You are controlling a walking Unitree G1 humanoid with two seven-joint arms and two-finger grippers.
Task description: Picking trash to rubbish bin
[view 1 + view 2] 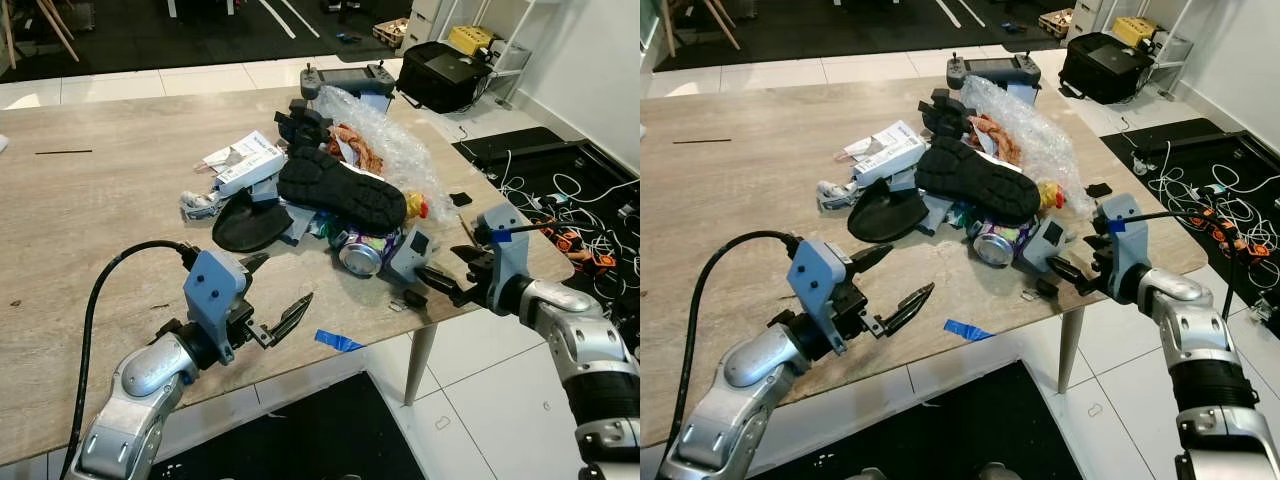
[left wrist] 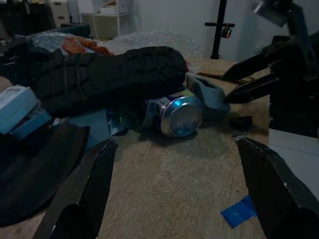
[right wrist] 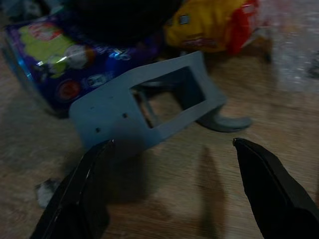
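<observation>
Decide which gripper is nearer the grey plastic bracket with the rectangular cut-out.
Right. The right gripper hovers open just beside the grey plastic bracket, at the table's near corner. The left gripper is open too, farther off across the wooden table.

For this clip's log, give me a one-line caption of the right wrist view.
Open right gripper faces a grey plastic bracket on the wooden table, beside a drink can.

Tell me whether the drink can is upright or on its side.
On its side: the drink can lies on the table, its round end facing the left end effector.

Head cameras look down at the table [image 1: 90, 220]; wrist cameras sit low, close.
</observation>
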